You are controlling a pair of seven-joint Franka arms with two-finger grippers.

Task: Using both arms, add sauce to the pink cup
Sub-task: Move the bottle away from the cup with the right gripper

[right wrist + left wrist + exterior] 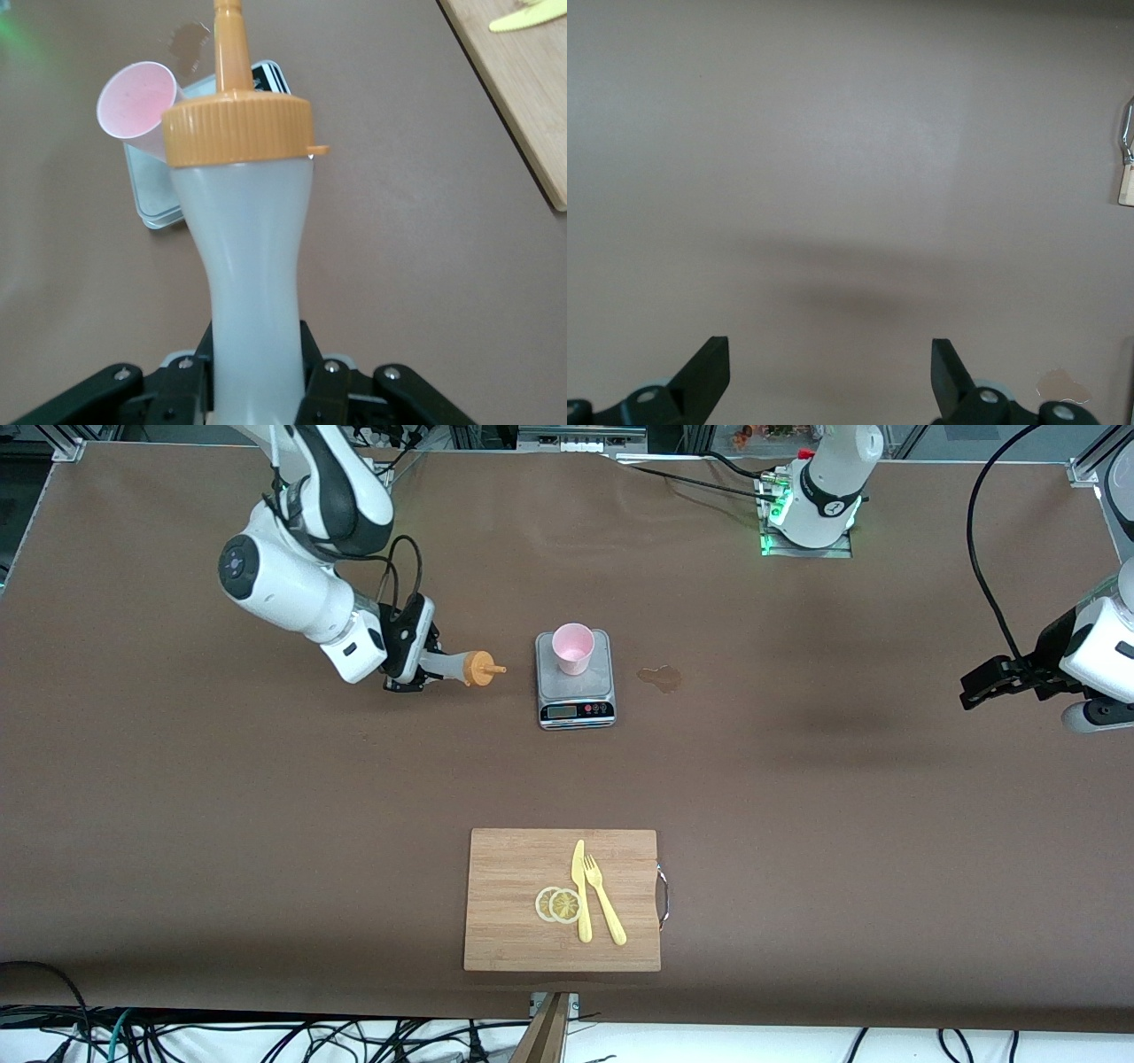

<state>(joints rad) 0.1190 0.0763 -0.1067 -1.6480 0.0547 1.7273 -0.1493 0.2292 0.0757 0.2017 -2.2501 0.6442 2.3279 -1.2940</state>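
Nearest the front camera, a wooden cutting board (562, 899) lies on the worktop (266, 850), carrying two lemon slices (558, 904), a yellow knife (581, 890) and a yellow fork (604, 899). None of these is involved in the step.

Farther from the camera than the board stands a small kitchen scale (576, 691). This is taken as the landmark. The pink cup (572, 648) stands upright on the scale's plate, mouth up. A small brownish spill (661, 678) marks the worktop just beside the scale, toward the left arm's end.

The right hand (409, 657) is over the worktop near the scale, toward the right arm's end. Its fingers are clamped tight on the lower body of the sauce bottle (461, 667). The bottle is tipped nearly level, orange nozzle aimed at the cup, tip not yet over the rim. The right wrist view confirms a firm grip on the bottle's narrow waist (252, 292).

The left hand (988, 686) waits well apart from the scale, at the left arm's end, jaws spread wide and holding nothing.

Judgement: the step in hand is bringing the nozzle over the cup. To do it well, carry the tip above the cup's mouth before tilting it down, avoid nudging the light cup, and squeeze only once aligned. The existing spill suggests drips are a real risk.
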